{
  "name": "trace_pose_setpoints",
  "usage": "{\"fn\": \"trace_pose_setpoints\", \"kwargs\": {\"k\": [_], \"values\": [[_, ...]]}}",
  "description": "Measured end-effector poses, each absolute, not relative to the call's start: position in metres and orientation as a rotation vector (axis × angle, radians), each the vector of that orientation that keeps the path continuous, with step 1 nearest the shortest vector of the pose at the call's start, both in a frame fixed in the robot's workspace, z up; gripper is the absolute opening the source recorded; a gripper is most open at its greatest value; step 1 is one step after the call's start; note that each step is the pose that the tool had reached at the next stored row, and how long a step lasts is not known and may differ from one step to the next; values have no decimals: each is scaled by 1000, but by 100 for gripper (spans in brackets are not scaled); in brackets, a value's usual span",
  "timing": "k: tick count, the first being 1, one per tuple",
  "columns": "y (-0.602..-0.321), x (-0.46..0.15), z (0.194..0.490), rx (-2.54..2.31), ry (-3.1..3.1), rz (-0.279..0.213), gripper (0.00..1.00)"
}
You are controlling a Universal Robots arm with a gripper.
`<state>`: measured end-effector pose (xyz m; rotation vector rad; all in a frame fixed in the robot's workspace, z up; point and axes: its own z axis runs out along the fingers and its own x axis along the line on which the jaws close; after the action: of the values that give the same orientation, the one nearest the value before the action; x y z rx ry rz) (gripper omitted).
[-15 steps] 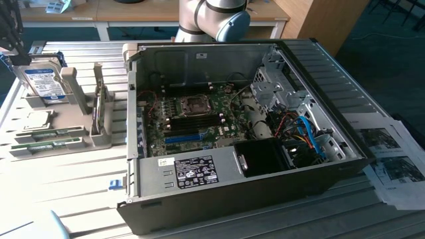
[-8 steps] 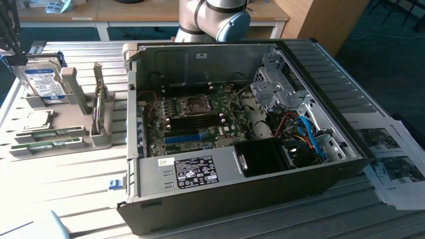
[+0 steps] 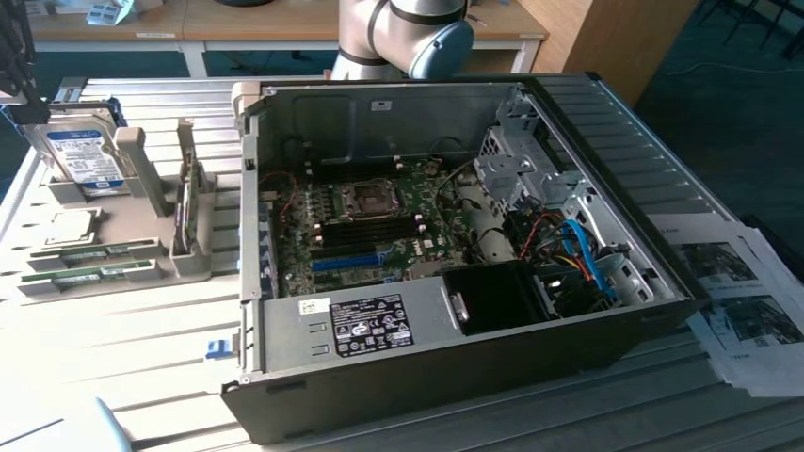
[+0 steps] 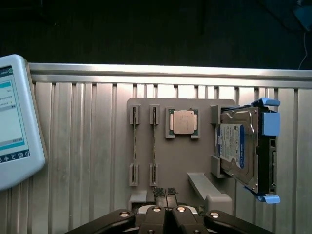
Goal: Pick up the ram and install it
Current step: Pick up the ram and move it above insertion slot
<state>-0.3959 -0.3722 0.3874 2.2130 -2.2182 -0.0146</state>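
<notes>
**Counter** (image 3: 126,358): slatted metal, carrying all items.

**Computer case** (image 3: 440,377): lies on its side with the panel off. The motherboard (image 3: 415,240) therefore faces upward, evidently to allow access from above. No green stick is visible seated in the board's dark slots.

**Arm** (image 3: 402,33): stands behind the case in the exterior view.

**Parts holder** (image 4: 180,161): grey, on the counter at the exterior view's left of the case. Each part has its own seat, apparently to give a fixed pick-up position.

**Hard drive** (image 4: 239,146): stands upright in a bracket at one end of the holder, with blue rails attached.

**Screen unit** (image 4: 14,122): pale-cased, lying on the counter well apart from the holder.

**Processor** (image 4: 183,122): lies flat in a square recess between the drive and the sticks.

**Ram** (image 4: 154,146): stands on edge, clipped at both ends in the holder. A second stick (image 4: 135,146) lies parallel just beside it. I judge the edge-up seating leaves the long sides free for pinching. Task not advanced: the ram is not yet picked up.

**Tool** (image 4: 167,192): pressed together, nothing between its tips. It looks down on the holder, with the ram the nearer stick.
</notes>
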Motion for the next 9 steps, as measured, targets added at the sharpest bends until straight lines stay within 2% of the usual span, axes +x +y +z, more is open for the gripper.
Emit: {"fn": "trace_pose_setpoints", "kwargs": {"k": [9], "values": [[-372, -396, 387, 2213, -2218, -15, 10]]}}
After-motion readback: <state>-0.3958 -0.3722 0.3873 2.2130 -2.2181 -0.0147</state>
